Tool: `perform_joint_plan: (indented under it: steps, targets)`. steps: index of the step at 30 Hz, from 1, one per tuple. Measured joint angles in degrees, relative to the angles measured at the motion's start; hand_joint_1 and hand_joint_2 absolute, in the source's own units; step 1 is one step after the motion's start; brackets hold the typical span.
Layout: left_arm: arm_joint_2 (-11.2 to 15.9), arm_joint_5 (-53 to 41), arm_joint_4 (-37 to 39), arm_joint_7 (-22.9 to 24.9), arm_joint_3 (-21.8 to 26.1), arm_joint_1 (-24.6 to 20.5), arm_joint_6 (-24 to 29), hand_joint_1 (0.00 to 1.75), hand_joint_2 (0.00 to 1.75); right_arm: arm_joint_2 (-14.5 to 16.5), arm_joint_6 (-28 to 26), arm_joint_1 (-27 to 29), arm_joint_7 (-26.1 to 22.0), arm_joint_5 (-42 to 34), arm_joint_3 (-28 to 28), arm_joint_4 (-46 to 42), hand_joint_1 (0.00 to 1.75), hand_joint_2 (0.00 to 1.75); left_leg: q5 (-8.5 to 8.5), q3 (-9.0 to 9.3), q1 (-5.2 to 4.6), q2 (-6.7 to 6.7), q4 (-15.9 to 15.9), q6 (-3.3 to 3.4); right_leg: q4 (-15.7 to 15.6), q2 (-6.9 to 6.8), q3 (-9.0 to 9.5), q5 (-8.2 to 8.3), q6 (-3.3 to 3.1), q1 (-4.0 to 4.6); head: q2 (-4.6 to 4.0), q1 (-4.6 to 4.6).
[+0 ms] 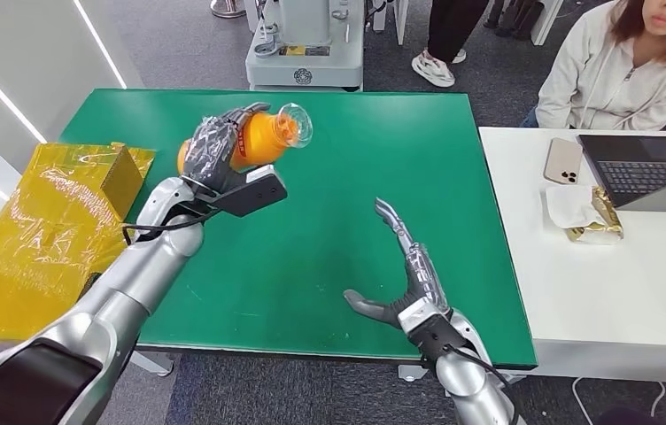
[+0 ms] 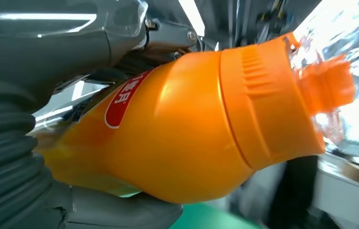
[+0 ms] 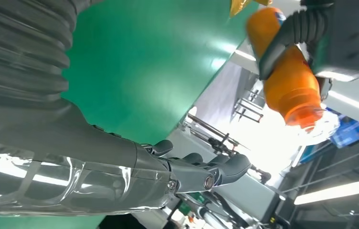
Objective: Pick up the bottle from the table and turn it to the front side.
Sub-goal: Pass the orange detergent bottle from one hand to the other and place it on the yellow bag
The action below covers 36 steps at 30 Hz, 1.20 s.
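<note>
Left hand (image 1: 212,152) fingers wrapped around orange bottle (image 1: 263,137), lifted above green tabletop (image 1: 338,257); right hand (image 1: 407,282) fingers spread, holding nothing.

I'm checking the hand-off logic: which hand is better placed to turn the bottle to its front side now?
The left. The left hand already grips the orange bottle, lifted off the green table. The right hand is open and apart from it, holding nothing, so it would likely have to reach over first.

Left hand (image 1: 214,150) raised, fingers curled; right hand (image 1: 409,283) flat, spread
</note>
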Motion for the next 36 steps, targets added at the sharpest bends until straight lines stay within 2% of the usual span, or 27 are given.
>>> perform_joint_plan:
  steps: [6, 12, 16, 21, 26, 32, 36]
  targets:
    - [4.74, -11.24, 0.67, 4.31, -3.01, -5.55, 3.02, 1.75, 1.75, -2.04, -2.80, 2.72, -1.85, -2.91, 0.30, -5.81, 0.00, 1.75, 0.00, 0.01, -0.01, 0.02, 0.00, -0.01, 0.00, 0.02, 0.01, 0.00, 0.00, -0.01, 0.00, 0.00]
    - [10.43, -14.86, 0.64, 5.07, -3.04, -6.08, 4.68, 1.75, 1.75, -3.67, -3.73, 6.73, -4.21, -6.91, -0.69, -15.95, 0.00, 1.75, -0.04, 0.03, 0.02, 0.14, -0.04, -0.05, 0.01, 0.16, -0.06, -0.02, -0.02, 0.00, 0.00, -0.02]
    - [12.63, -18.69, 0.64, 6.25, -3.05, -5.88, 5.70, 1.75, 1.75, -4.08, -3.89, 8.34, -4.46, -6.93, -1.21, -19.61, 0.00, 1.75, -0.02, 0.00, 0.03, 0.08, -0.07, -0.06, 0.01, 0.09, -0.05, -0.03, -0.02, 0.01, 0.00, -0.01]
    - [14.00, -22.66, 0.68, 8.01, -3.23, -5.63, 6.19, 1.75, 1.75, -4.27, -4.05, 9.75, -4.71, -6.15, -1.44, -21.47, 0.00, 1.75, -0.02, 0.00, 0.01, 0.11, -0.06, -0.06, 0.00, 0.13, -0.03, -0.01, -0.02, 0.00, 0.00, 0.01]
    - [16.48, -34.01, 1.68, 12.13, -3.88, -3.73, 6.78, 1.75, 1.75, -4.29, -4.97, 13.78, -6.50, -3.23, -2.42, -23.66, 0.00, 1.75, -0.04, 0.01, 0.01, 0.12, -0.07, -0.08, 0.00, 0.14, -0.04, -0.04, -0.02, 0.00, 0.00, -0.01]
    - [18.91, -37.63, 4.04, 14.07, -4.74, -0.25, 4.50, 1.75, 1.75, -4.23, -5.30, 16.48, -6.75, -1.70, -3.68, -25.16, 0.00, 1.75, -0.05, 0.01, 0.02, 0.20, -0.12, -0.09, 0.00, 0.20, -0.08, -0.05, -0.04, 0.00, 0.00, 0.01]
    - [21.76, -39.13, 5.91, 14.91, -4.87, 3.82, 2.65, 1.75, 1.75, -3.99, -5.11, 18.50, -6.80, -0.89, -4.91, -26.43, 0.00, 1.75, -0.07, 0.07, 0.02, 0.32, -0.14, -0.12, 0.01, 0.35, -0.08, -0.05, -0.05, 0.00, 0.00, -0.01]
